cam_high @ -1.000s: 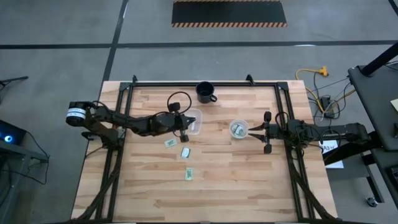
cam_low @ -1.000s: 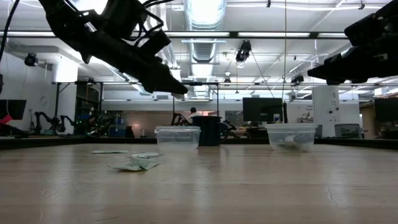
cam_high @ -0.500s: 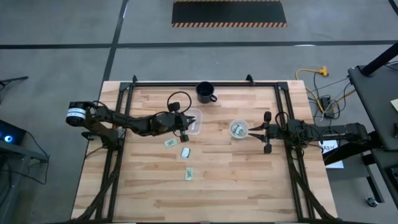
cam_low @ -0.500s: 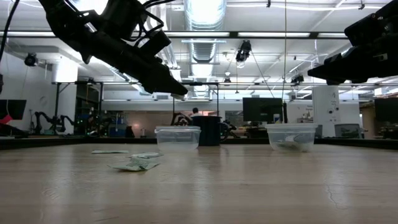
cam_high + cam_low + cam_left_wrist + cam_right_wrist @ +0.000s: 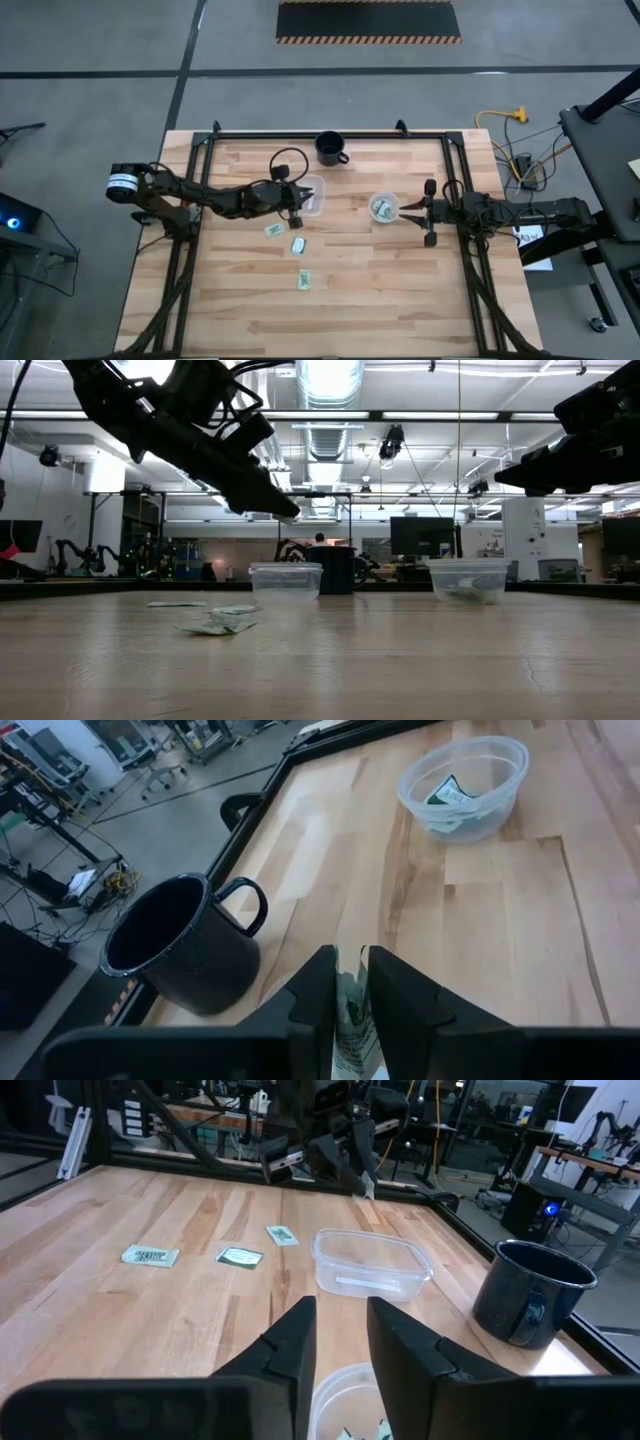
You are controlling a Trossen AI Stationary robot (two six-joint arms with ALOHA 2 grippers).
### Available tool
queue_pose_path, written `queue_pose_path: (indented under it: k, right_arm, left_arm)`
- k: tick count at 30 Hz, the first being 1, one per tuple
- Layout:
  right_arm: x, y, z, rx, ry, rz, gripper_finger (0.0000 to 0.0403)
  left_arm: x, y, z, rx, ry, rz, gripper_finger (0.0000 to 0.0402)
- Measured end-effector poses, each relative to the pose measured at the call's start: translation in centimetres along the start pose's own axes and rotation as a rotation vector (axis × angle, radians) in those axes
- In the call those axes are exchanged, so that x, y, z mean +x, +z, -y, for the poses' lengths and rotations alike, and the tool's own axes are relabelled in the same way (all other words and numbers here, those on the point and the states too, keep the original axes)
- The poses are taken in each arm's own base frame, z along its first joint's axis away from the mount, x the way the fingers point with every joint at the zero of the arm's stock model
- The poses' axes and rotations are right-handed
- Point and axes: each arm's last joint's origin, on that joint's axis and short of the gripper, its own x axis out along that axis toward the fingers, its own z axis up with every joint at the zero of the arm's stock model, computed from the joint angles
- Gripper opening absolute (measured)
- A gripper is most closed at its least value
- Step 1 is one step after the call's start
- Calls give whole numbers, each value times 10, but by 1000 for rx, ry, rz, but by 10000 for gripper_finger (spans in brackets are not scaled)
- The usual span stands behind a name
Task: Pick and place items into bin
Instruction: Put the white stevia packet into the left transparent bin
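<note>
One packet [image 5: 352,1020] pinched in left fingers [image 5: 345,1010] above the clear tub [image 5: 311,195]; released early, lands on desk [image 5: 380,290]. Right fingers [image 5: 340,1350] apart, empty.

Pale green and white packets [image 5: 298,245] lie on the light, striped wood-plank worktop [image 5: 360,290], beside a dark navy mug [image 5: 330,148], clear plastic containers [image 5: 312,195] and black arms.

Left end effector [image 5: 350,995] pinched nearly closed; right end effector [image 5: 340,1335] slightly parted, empty.
</note>
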Motion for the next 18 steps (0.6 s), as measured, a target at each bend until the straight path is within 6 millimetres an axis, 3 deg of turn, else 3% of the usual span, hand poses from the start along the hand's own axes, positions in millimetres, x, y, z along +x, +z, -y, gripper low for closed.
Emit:
queue_pose_path:
  k: [8, 18]
  right_arm:
    - [0, 0, 0, 0, 0, 0, 78]
    - [0, 0, 0, 0, 0, 0, 70]
  left_arm:
    - [0, -2, 0, 4, -2, -8, 51]
    - [0, -3, 1, 4, -3, -9, 125]
